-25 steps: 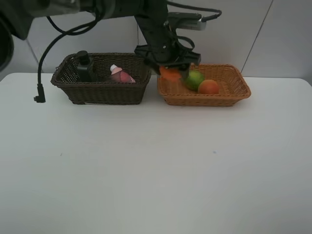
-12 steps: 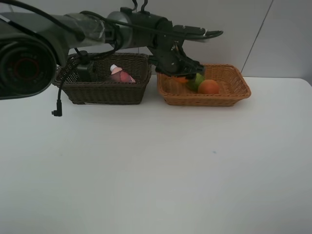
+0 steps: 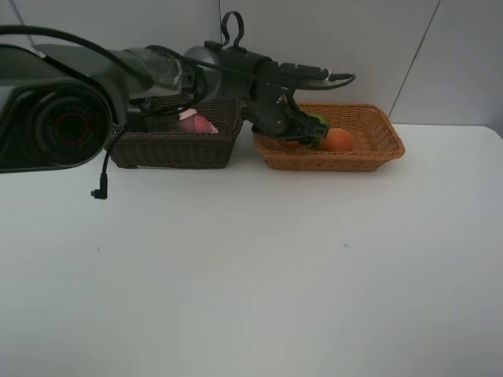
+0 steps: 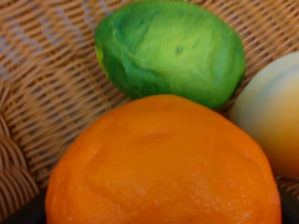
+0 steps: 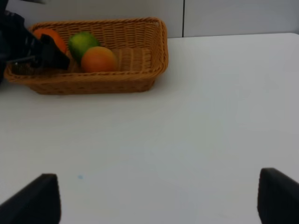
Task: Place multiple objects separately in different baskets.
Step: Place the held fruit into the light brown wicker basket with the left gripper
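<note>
My left gripper [image 3: 294, 133] reaches across into the light orange-tan basket [image 3: 369, 157] and is shut on the orange mandarin [image 4: 159, 163], low at the basket's left end. The right wrist view shows the mandarin [image 5: 48, 37] above the dark fingers [image 5: 46, 55]. The green oval fruit [image 4: 173, 51] and the red-yellow peach [image 3: 338, 140] lie in the same basket, just beside the mandarin. The small pink bottle [image 3: 196, 122] lies in the dark brown basket [image 3: 173, 151]. The arm hides the pump bottle, and the cup is not in view. My right gripper [image 5: 159, 200] is open and empty above the table.
The two baskets stand side by side at the table's back edge, against the wall. A black cable [image 3: 100, 192] hangs from the left arm down to the table. The white tabletop [image 3: 251, 275] stretches in front of the baskets.
My left gripper has come down with the mandarin from above the tan basket's left rim to low inside it. The arm now covers more of the dark basket.
</note>
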